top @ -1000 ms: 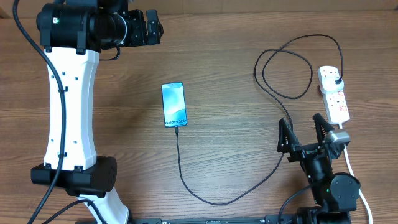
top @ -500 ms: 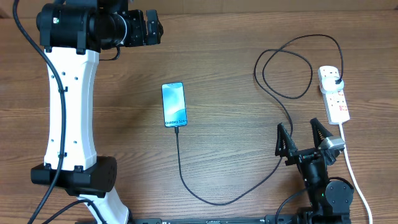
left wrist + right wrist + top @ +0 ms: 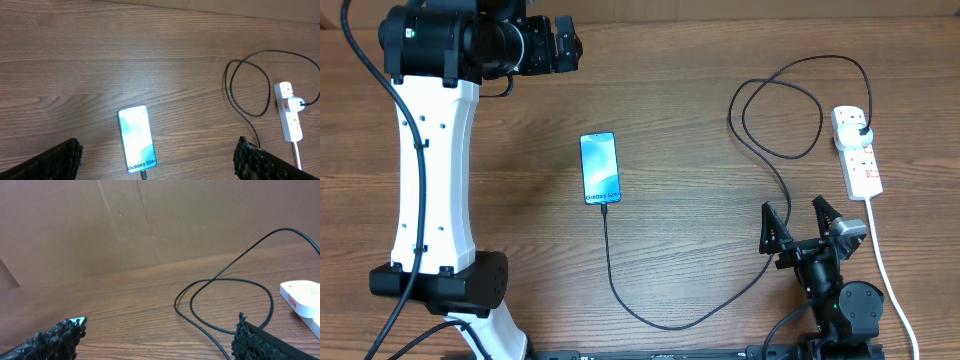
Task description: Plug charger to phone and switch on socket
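The phone (image 3: 600, 168) lies flat mid-table, its light blue screen lit. The black charger cable (image 3: 620, 290) has its tip in the phone's near end. It curves along the front, loops at the right and ends in a white charger plug (image 3: 861, 131) in the white power strip (image 3: 857, 152). My right gripper (image 3: 798, 224) is open and empty, low near the front, left of the strip's cord. My left gripper (image 3: 565, 45) is open and empty, high at the far left. In the left wrist view the phone (image 3: 136, 137) sits between its fingers (image 3: 157, 154), far below.
The strip's thick white cord (image 3: 885, 270) runs to the front right edge beside my right arm. The right wrist view shows the cable loop (image 3: 225, 305), the strip's end (image 3: 302, 292) and a cardboard wall (image 3: 150, 220) behind the table. My left arm's white column (image 3: 430, 170) stands at the left.
My right gripper has moved down a little. Phone, cable and left arm have not moved.
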You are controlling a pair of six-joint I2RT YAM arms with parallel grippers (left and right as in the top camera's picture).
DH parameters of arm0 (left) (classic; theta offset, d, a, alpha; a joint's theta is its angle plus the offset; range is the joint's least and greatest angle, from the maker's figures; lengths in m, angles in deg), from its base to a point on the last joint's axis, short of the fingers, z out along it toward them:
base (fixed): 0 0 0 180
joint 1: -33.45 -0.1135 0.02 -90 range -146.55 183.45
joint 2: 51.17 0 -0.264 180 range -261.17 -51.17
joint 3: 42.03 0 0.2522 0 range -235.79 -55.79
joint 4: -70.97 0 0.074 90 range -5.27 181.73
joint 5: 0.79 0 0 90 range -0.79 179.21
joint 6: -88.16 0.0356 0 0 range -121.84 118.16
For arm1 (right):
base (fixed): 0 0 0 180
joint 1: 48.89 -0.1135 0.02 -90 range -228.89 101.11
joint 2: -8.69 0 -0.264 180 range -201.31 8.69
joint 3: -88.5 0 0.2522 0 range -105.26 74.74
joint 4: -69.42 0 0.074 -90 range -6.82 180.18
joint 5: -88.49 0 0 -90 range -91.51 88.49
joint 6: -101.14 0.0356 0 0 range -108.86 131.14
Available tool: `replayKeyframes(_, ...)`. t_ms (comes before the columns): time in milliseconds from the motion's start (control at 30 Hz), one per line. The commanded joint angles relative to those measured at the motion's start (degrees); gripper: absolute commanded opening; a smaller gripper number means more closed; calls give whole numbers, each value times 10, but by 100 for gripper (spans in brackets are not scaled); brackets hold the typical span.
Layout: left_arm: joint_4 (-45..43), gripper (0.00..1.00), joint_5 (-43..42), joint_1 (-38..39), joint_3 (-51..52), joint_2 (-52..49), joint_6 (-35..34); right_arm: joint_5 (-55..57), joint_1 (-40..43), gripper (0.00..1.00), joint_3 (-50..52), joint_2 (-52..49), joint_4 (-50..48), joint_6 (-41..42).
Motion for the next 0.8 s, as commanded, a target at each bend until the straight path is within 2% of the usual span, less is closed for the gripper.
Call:
replayKeyframes(0, 0, 99, 3, 1, -6, 6, 5, 5, 3, 100, 6, 6, -3, -1)
replayKeyframes(767, 0, 100, 3, 5, -6, 5, 5, 5, 3, 100, 6, 6, -3, -1)
